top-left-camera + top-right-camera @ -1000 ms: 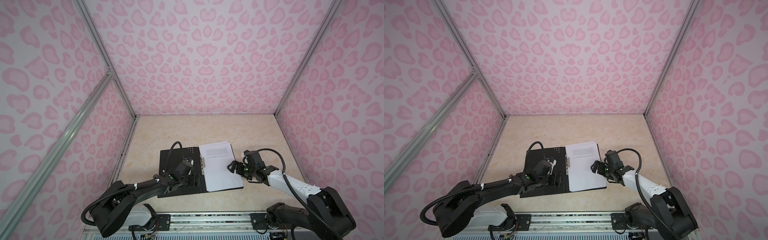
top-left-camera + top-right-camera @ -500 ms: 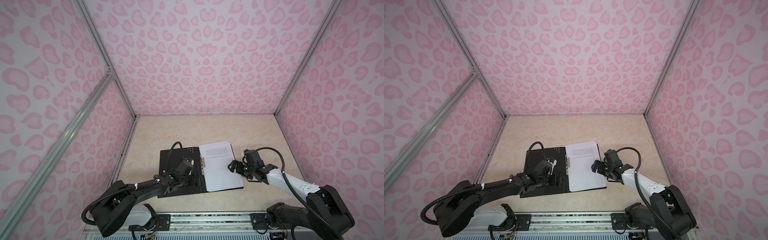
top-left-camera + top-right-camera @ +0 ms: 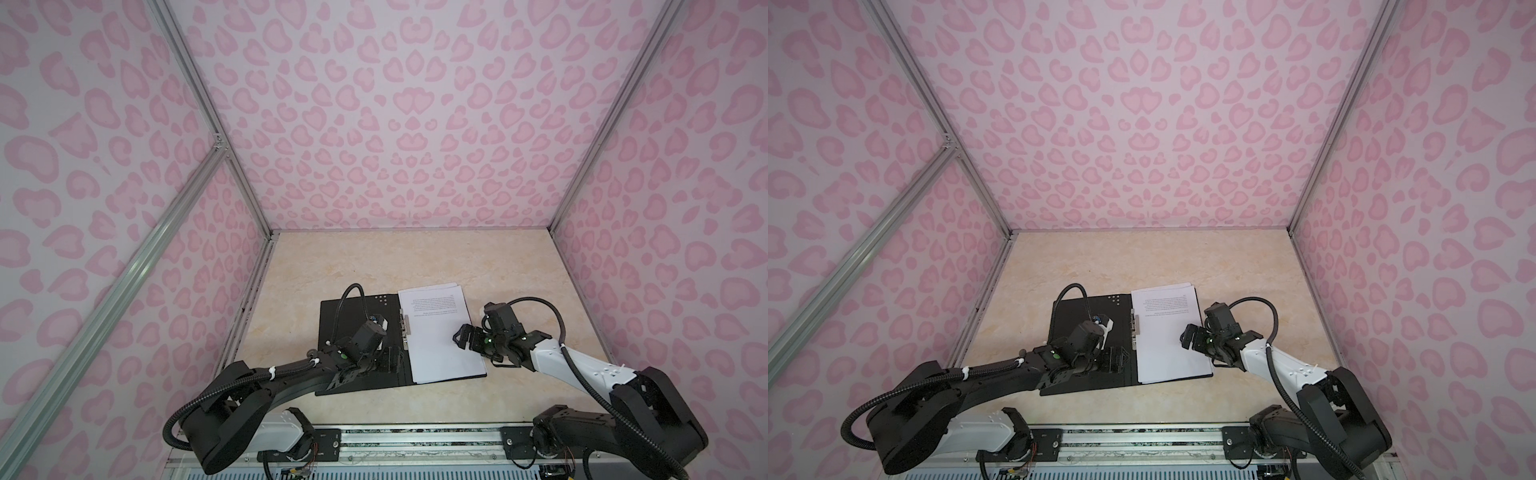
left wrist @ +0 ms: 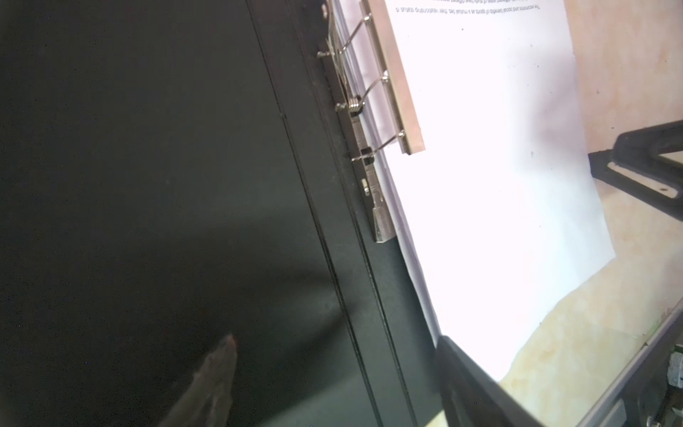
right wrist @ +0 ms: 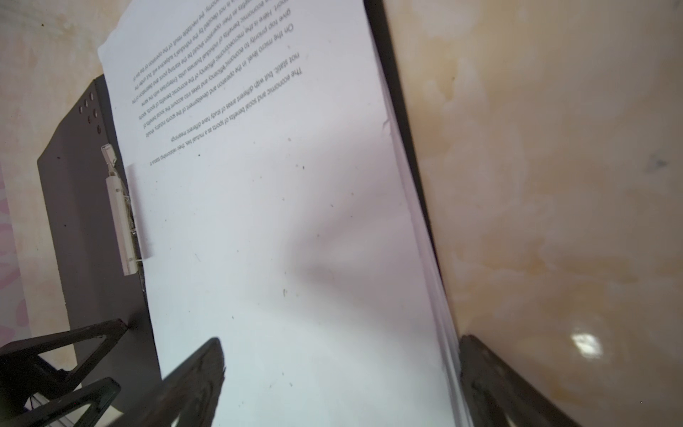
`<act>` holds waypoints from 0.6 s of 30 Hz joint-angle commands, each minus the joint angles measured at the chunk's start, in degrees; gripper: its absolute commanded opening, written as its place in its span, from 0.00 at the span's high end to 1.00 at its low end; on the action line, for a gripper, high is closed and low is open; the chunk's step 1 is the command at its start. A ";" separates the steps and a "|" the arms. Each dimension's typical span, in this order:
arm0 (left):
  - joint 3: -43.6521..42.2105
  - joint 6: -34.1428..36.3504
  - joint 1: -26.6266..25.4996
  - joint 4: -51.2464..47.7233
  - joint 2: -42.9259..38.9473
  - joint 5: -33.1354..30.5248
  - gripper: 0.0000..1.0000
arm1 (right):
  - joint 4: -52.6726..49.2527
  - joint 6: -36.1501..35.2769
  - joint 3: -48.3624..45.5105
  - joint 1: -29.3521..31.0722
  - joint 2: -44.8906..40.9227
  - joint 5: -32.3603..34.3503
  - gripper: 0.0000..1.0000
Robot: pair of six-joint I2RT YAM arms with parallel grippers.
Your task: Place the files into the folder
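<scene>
Black inside face of the flat folder (image 4: 148, 148) is up, opened out on the beige marble-look tabletop (image 3: 415, 257). The files, a stack of white printed paper sheets (image 3: 440, 332), lie on its right half, slightly fanned, with the far edge overhanging the folder a bit. The metal spine clip (image 4: 403, 92) sits over the stack's spine-side edge; can't tell if it's pressing.

Vs 1 s ago: basically no change. Both arms parked, jaw widths same, stack not shifted. So IMO insertion is done, and what's left is squaring up, clamping and closing the cover.

Pincers: left gripper (image 3: 390, 361) has jaws apart, empty, over the left flap next to the spine at the near end. The right gripper (image 5: 342, 340) is spread wide, empty, straddling the stack's outer edge — one finger over paper, the other over the tabletop. Contact w/ paper: can't tell.

Text, right wrist view: "The economic and social benefits of sports", "On the micro level". No brand legible — just small dots at the flap's far corner.
</scene>
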 commanded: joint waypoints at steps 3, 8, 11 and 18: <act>-0.77 -1.51 -0.16 -7.01 0.32 1.22 0.14 | 0.33 -0.24 0.52 0.29 0.35 0.51 0.01; -0.32 -1.33 -0.10 -8.58 -1.66 0.87 0.14 | -3.11 -2.78 2.50 -0.59 -0.69 3.78 0.01; 0.52 -1.14 -0.15 -9.77 -4.31 0.81 0.14 | -4.32 -6.00 4.05 -2.27 -3.22 5.62 0.01; 3.79 -1.18 1.94 -10.27 -8.53 3.95 0.12 | 1.88 -8.85 7.31 -8.50 -1.99 4.21 0.03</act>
